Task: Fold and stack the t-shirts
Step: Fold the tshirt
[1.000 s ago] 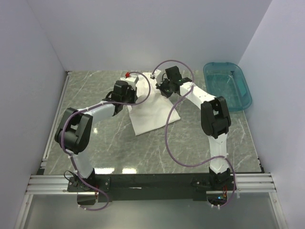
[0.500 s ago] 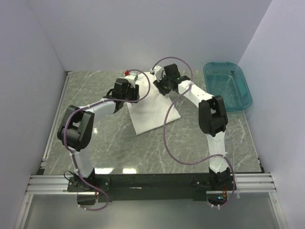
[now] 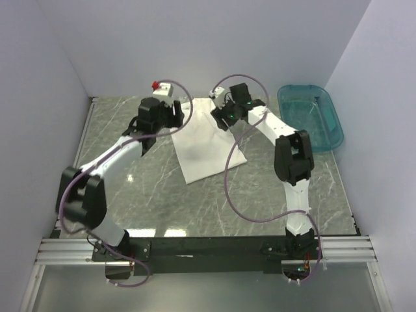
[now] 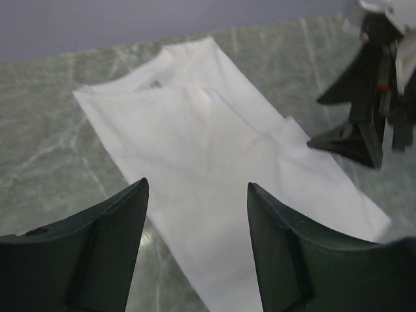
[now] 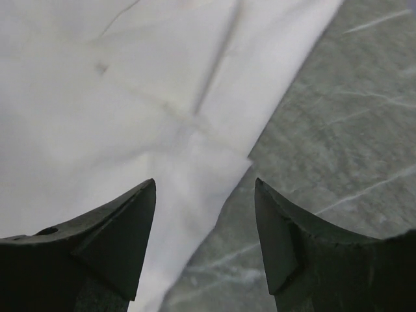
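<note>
One white t-shirt (image 3: pixel 205 146) lies flat on the marble table, folded into a long strip running from the back toward the front. In the left wrist view the t-shirt (image 4: pixel 214 149) shows its collar end at the far left and a sleeve folded inward. My left gripper (image 3: pixel 174 117) hovers open just off the shirt's back left edge, nothing between its fingers (image 4: pixel 110 240). My right gripper (image 3: pixel 223 118) stands open over the shirt's back right edge. In the right wrist view the t-shirt (image 5: pixel 117 97) fills the left side, with its edge passing between the empty fingers (image 5: pixel 117 240).
A teal plastic basin (image 3: pixel 311 117) stands at the back right, beside the right arm. Grey-green marble tabletop (image 3: pixel 143 188) surrounds the shirt. White walls close in the back and both sides. The right gripper (image 4: pixel 364 130) shows at the right of the left wrist view.
Both grippers have opened and let go of the t-shirt. The left arm has swung back to the left, off the cloth. The shirt now lies flat and uncovered.
</note>
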